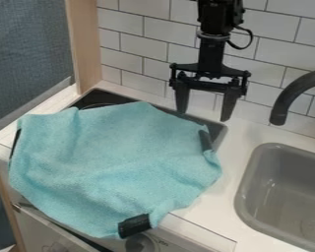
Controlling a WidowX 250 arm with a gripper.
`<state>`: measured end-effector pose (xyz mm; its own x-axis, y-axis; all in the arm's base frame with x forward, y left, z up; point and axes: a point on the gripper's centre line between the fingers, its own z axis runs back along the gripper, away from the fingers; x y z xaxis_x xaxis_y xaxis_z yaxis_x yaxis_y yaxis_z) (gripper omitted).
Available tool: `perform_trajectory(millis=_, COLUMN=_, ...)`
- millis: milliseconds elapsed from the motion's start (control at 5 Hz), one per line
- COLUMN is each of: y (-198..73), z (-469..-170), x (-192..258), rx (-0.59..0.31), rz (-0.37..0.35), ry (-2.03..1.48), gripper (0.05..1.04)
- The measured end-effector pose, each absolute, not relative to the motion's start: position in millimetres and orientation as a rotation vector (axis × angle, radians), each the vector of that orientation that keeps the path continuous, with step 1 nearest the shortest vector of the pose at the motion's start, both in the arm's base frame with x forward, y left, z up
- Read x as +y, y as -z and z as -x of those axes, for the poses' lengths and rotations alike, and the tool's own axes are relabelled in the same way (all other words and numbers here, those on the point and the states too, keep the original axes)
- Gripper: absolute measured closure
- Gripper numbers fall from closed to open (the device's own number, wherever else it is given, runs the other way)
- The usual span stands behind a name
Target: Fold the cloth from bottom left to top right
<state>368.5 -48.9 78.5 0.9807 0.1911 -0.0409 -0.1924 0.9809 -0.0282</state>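
Note:
The gripper (pixel 204 110) hangs above the back right part of the stove, its two fingers spread apart with nothing between them. Below and to its left, a light blue cloth (pixel 114 157) lies spread over the stove, apart from the gripper. The cloth has slight wrinkles, and its lower part droops over the counter's front edge. Dark patches show at its left edge, its right edge and its bottom corner.
The dark stove top (pixel 102 98) shows behind the cloth. On the right are a grey sink (pixel 255 182) and a black faucet (pixel 295 93). A white tiled wall (pixel 143 47) stands behind the counter, and a wooden post (pixel 86 44) rises at the back left.

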Motion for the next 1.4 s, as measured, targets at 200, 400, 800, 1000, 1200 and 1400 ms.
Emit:
perform_trajectory(millis=200, y=-66, z=-364, x=-49, rx=0.075, rz=0.022, ry=-0.195, gripper=0.085)
perform_trajectory(millis=400, y=-62, z=-347, x=-39, rx=0.094, rz=-0.001, ry=-0.221, gripper=0.085)
perform_trajectory(millis=800, y=-93, z=-317, x=6, rx=0.02, rz=0.008, ry=-0.288, gripper=0.085)
perform_trajectory(millis=1000, y=-92, z=-298, x=34, rx=-0.005, rz=-0.028, ry=-0.315, gripper=0.085)
perform_trajectory(millis=1200, y=-76, z=-281, x=77, rx=-0.036, rz=-0.044, ry=-0.362, gripper=0.085)
perform_trajectory(millis=1400, y=-66, z=-268, x=115, rx=-0.091, rz=0.022, ry=-0.432, gripper=0.085)
